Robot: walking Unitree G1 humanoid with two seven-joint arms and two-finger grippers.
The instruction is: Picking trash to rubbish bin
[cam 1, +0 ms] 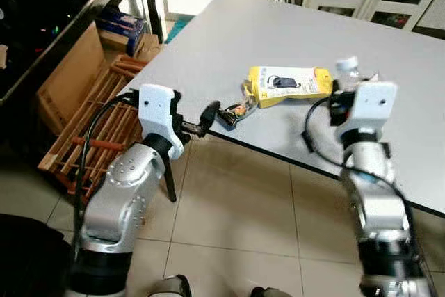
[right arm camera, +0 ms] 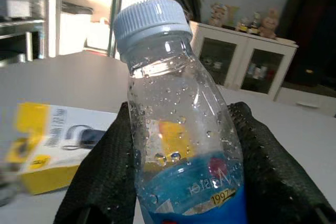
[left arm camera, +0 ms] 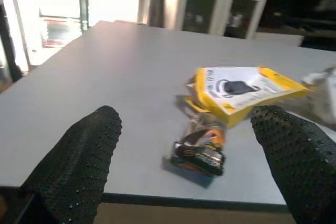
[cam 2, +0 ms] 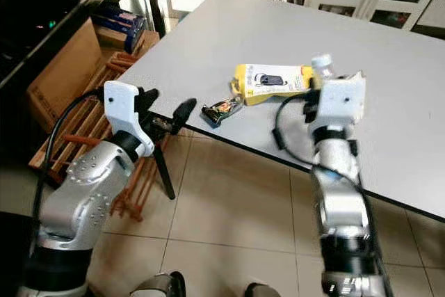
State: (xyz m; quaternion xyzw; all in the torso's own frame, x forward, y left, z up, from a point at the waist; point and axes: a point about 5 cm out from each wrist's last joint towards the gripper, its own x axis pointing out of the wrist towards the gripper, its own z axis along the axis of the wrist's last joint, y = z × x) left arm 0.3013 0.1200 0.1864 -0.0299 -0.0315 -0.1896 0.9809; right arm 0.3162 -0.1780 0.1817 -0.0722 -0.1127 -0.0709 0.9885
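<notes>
Bottle (right arm camera: 184,145) base below frame edge

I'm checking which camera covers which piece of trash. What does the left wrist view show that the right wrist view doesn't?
Left wrist view: the open left end effector faces a small dark wrapper lying near the table edge, its fingers spread apart to either side of it.

Right wrist view: the right end effector is shut on a clear plastic bottle with a white cap and blue label.

Both: the yellow package on the grey table, and the glass-door cabinet behind.
</notes>
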